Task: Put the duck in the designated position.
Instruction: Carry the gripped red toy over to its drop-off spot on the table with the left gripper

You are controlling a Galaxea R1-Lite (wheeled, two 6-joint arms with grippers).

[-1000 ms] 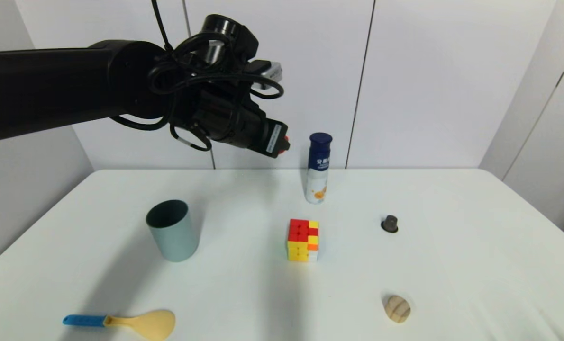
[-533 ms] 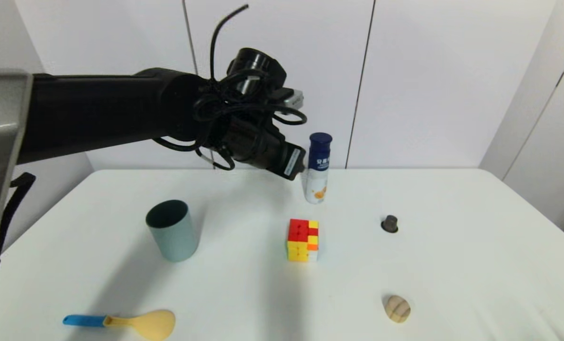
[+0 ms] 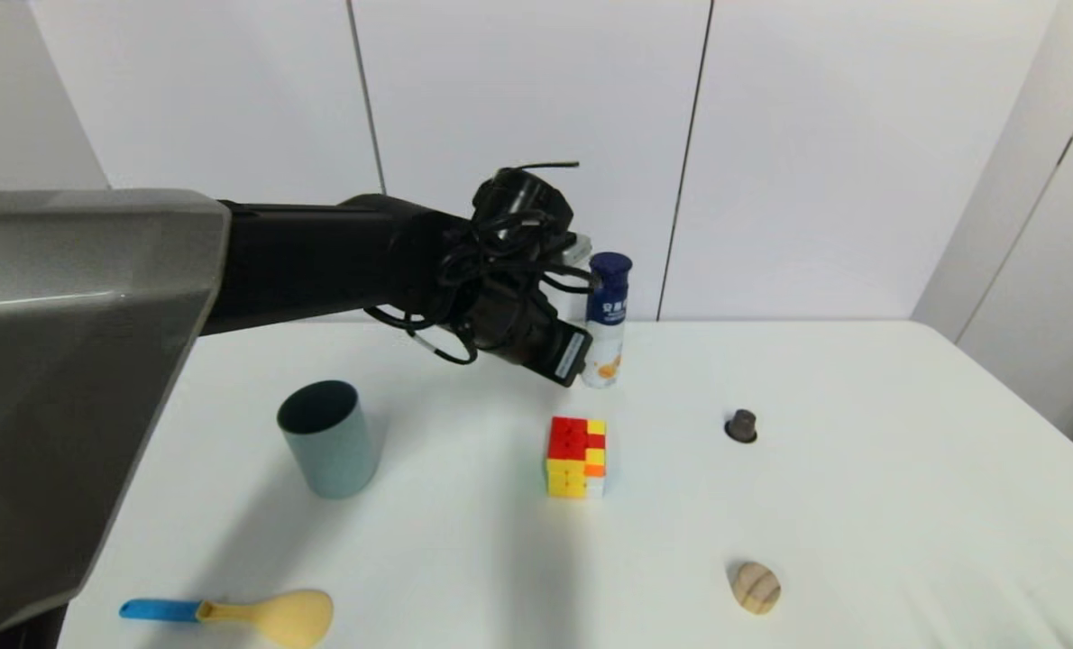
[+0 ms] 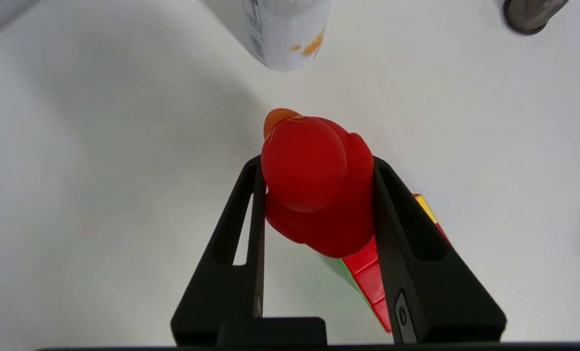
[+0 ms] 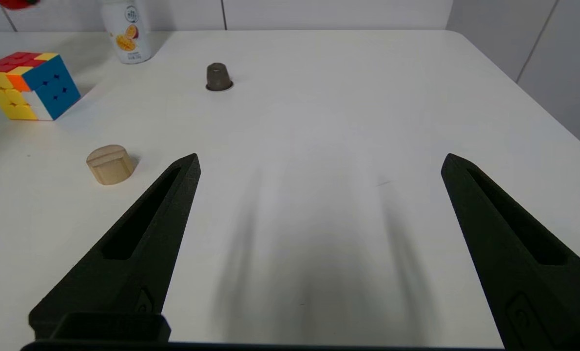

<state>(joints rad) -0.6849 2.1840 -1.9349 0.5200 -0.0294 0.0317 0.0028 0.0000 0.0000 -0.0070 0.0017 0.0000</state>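
Red duck (image 4: pixel 317 185) pinched in left jaws above cube (image 3: pixel 577 456) (right jaws spread).

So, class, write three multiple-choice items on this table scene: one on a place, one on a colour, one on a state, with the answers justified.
1. Where is the duck?
A. inside the cup
B. between the left gripper jaws
C. beside the spoon

2. What colour is the cup?
A. grey-blue
B. orange
C. pink

3. How is the right gripper?
A. shut on the wooden piece
B. shut, holding nothing
C. open

Answers: B, both jaws press its sides above the table; A, its wall is grey-blue; C, its jaws stand wide apart, holding nothing.
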